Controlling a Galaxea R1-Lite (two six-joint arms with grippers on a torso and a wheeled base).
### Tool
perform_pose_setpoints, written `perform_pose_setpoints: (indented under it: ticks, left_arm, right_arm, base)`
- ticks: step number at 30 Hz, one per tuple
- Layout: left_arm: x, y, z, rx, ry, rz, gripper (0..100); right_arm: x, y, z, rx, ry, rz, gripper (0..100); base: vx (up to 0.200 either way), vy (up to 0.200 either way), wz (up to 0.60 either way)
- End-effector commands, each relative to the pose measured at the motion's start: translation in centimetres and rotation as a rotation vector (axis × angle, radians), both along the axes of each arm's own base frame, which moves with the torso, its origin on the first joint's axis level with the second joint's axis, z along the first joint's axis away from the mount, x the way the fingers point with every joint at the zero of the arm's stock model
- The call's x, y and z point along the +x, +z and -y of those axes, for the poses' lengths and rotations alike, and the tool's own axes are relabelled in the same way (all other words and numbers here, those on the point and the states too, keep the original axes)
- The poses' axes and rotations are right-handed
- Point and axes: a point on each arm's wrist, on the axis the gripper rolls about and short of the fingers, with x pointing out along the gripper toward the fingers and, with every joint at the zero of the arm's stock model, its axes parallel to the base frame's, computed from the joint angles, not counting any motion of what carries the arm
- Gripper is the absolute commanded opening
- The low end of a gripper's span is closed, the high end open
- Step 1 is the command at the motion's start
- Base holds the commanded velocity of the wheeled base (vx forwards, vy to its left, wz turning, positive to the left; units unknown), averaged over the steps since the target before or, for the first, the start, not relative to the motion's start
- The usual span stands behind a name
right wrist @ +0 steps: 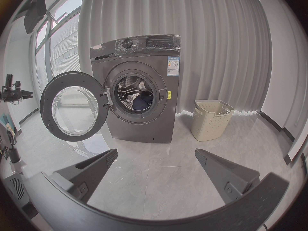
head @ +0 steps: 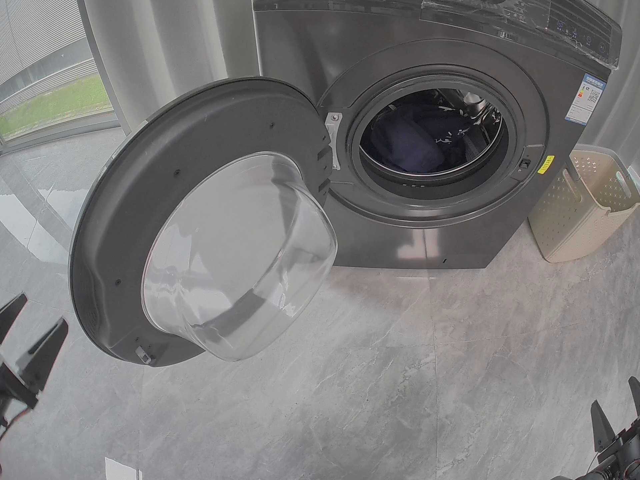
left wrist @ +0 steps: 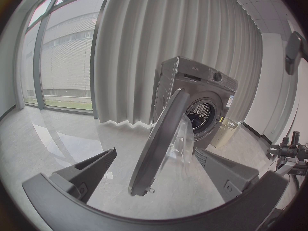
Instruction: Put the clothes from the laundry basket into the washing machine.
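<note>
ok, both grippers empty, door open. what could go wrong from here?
1. The door is swung wide toward the left gripper; a left-arm move could clip its rim.
2. The clothes seem to lie close to the seal; closing the door might pinch fabric.
3. The bottom of the basket is hidden behind its wall, so an item may be left there.
</note>
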Motion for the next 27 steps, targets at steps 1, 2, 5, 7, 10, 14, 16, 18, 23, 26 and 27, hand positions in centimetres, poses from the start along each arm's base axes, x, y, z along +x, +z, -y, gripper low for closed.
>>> perform_pose_setpoints:
  ticks: [1, 2, 5, 7, 10, 14, 16, 18, 23, 26, 27]
  left_arm:
    - [8.9, 2.1, 1.0, 0.010, -0.067, -0.118, 100]
    - [9.9, 2.9, 1.1, 0.009, -0.070, -0.099, 100]
    - [10.3, 3.5, 1.3, 0.007, -0.086, -0.085, 100]
    - [10.4, 3.6, 1.4, 0.008, -0.102, -0.088, 100]
    - [10.9, 2.9, 1.5, 0.017, -0.123, -0.121, 100]
    - [11.0, 2.5, 2.2, 0.018, -0.171, -0.140, 100]
    - [11.0, 2.7, 2.6, 0.015, -0.197, -0.135, 100]
    - [10.7, 2.9, 3.2, 0.015, -0.240, -0.123, 100]
    - [9.2, 3.4, 5.4, 0.006, -0.410, -0.099, 100]
    - [8.3, 3.6, 6.1, -0.018, -0.483, -0.093, 100]
    - [7.6, 4.0, 6.6, -0.030, -0.531, -0.079, 100]
  right_arm:
    - [0.0, -0.5, 0.0, 0.000, 0.000, -0.003, 100]
    - [0.0, -0.5, 0.0, 0.000, 0.000, -0.003, 100]
    - [0.0, -0.5, 0.0, 0.002, -0.001, -0.003, 100]
    - [0.0, -0.5, 0.0, 0.002, -0.001, -0.003, 100]
    - [0.0, -0.5, 0.0, 0.000, 0.000, -0.003, 100]
    - [0.0, -0.5, 0.0, 0.000, 0.000, -0.003, 100]
    - [0.0, -0.5, 0.0, 0.000, 0.000, -0.003, 100]
    - [0.0, -0.5, 0.0, 0.000, 0.000, -0.003, 100]
    - [0.0, -0.5, 0.0, 0.000, 0.000, -0.003, 100]
    - [0.0, -0.5, 0.0, 0.000, 0.000, -0.003, 100]
    - [0.0, -0.5, 0.0, 0.000, 0.000, -0.003, 100]
  base:
    - [0.000, 0.000, 0.00]
    - [0.000, 0.000, 0.00]
    - [0.000, 0.000, 0.00]
    - [0.000, 0.000, 0.00]
    - [0.000, 0.000, 0.00]
    - [0.000, 0.000, 0.00]
    - [0.000, 0.000, 0.00]
    - [0.000, 0.000, 0.00]
    - [0.000, 0.000, 0.00]
    - [0.000, 0.000, 0.00]
    - [0.000, 0.000, 0.00]
